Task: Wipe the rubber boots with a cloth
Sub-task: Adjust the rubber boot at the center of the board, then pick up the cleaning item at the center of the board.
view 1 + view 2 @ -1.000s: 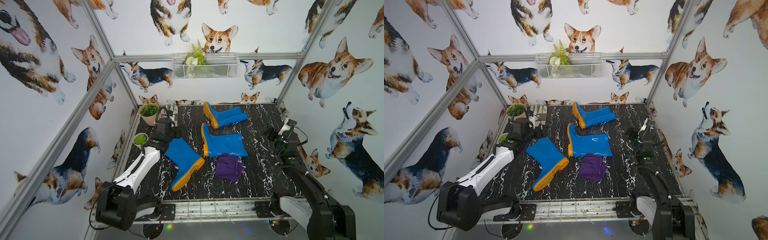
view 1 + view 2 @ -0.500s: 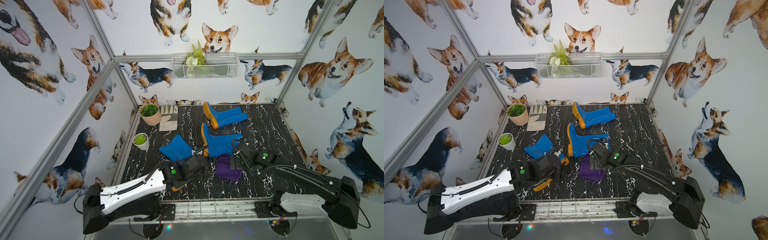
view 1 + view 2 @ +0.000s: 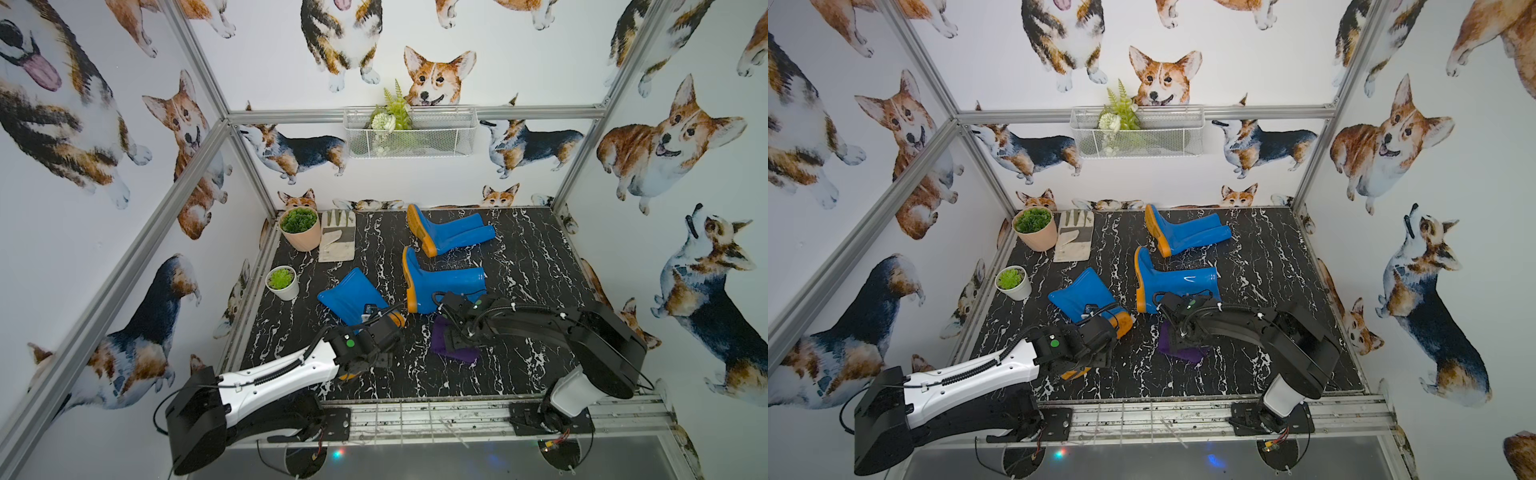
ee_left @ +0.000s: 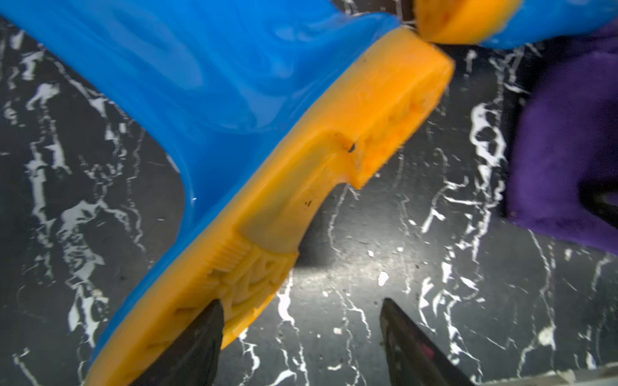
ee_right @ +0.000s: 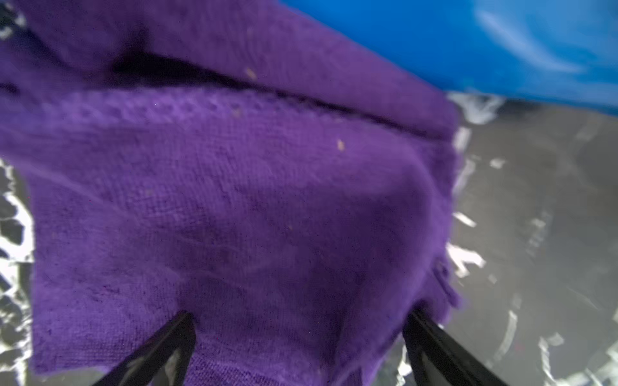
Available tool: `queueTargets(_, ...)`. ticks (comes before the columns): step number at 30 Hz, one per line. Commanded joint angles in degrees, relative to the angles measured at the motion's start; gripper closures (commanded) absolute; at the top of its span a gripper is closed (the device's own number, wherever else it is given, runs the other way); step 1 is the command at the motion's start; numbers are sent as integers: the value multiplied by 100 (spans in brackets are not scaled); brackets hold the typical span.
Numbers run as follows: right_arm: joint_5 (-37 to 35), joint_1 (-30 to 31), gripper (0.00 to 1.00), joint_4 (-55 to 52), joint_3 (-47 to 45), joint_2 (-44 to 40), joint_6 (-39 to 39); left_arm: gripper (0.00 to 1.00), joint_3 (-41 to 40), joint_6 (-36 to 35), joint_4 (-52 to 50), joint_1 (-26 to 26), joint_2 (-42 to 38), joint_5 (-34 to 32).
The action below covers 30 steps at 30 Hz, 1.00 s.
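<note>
The right hand (image 5: 301, 315), spread wide, straddles the cloth (image 5: 234, 200) on the counter (image 5: 535, 200) beside the middle boot (image 5: 468, 40); a shallow close may pinch only fuzz. The left hand (image 4: 301, 302), apart at the near boot (image 4: 217, 83)'s sole, could shove it.

**Setting:** robot test cell in a lab, dressed as a garden-porch corner.

**Evidence:**
- Aluminium frame (image 3: 540, 112) of bare extrusion, boxing the space at the back and both sides.
- Wall panels (image 3: 270, 62), white and printed with oversized corgis, filling the frame.
- Tabletop (image 3: 532, 257), black with white marble veining, serving as the floor.
- Mounting rail (image 3: 432, 419) along the front edge with loose cabling, carrying the left arm (image 3: 270, 378) and the right arm (image 3: 540, 324).
- Props: a wire basket (image 3: 440, 137) hung on the back bar and holding a fern (image 3: 395, 104). Greenery in a peach pot (image 3: 300, 239) and a white pot (image 3: 284, 291). A work glove (image 3: 337, 241). Blue rubber boots (image 3: 449, 232) lying on their sides.
</note>
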State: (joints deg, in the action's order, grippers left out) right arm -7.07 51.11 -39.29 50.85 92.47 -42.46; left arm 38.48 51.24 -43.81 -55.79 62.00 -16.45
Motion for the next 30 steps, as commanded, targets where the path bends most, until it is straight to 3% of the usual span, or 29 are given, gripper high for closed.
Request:
queueTargets(1,395,-22,4,850,-182,243,235,24,-127,-365,-918,597,-330,-223)
queueTargets(3,515,-22,17,952,-284,265,286,25,-143,-599,-941,929,-517,-137)
queueTargets(6,523,-22,57,948,-447,33,341,25,-71,-838,-839,1113,-682,-25)
queueTargets(7,484,-22,60,890,-482,-101,364,25,-46,-889,-814,1131,-688,5)
queueTargets(8,413,-22,56,747,-476,-301,397,24,6,-929,-804,1140,-683,42)
queueTargets(10,215,-22,25,379,-369,-578,403,24,111,-1000,-789,1140,-666,134)
queueTargets(12,23,-6,0,5,-187,-836,477,24,226,-1057,-778,1141,-663,201)
queueTargets(18,-9,81,1,236,188,-927,507,24,620,-1262,-659,1154,-424,282)
queueTargets(28,113,92,1,208,530,871,225,18,977,-1541,-179,1399,165,648)
queueTargets(30,152,84,14,158,429,929,220,8,1189,-1672,-63,1465,274,768)
